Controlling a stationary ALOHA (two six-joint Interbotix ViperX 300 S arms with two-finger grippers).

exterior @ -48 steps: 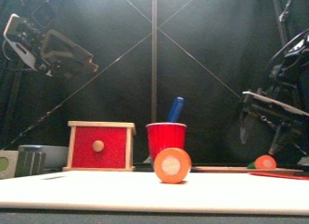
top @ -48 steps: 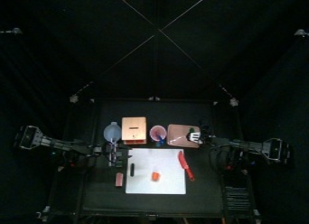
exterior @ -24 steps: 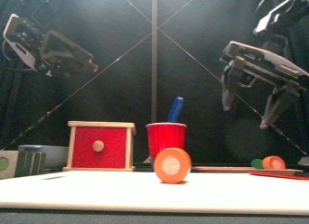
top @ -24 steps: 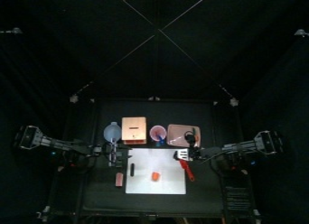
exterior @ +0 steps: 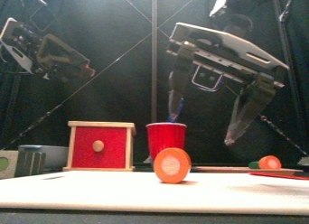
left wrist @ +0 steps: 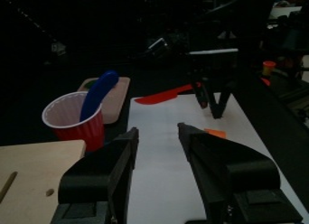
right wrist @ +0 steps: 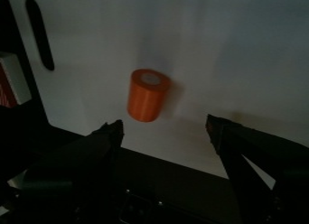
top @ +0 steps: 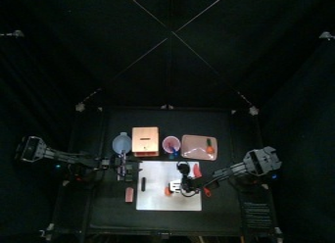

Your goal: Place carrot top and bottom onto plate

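Right gripper [exterior: 215, 115] hangs above the white board [top: 155, 193] with jaws spread wide, empty — the plain orange carrot chunk [right wrist: 146, 94] lies on its side on the board right below, between the jaw tips in the right wrist view. The other chunk, the green-tipped carrot piece [exterior: 263, 163], sits off to the right by the red stick tool [left wrist: 163, 95]; it lies on the pinkish plate [top: 199, 144]. Left gripper [left wrist: 154, 154] rests at the table's left, jaws parted, nothing held.

Risk: the chunk is round and lying on its side — an off-centre close could roll it away or squirt it out. A low descent could jam the tips into the board.
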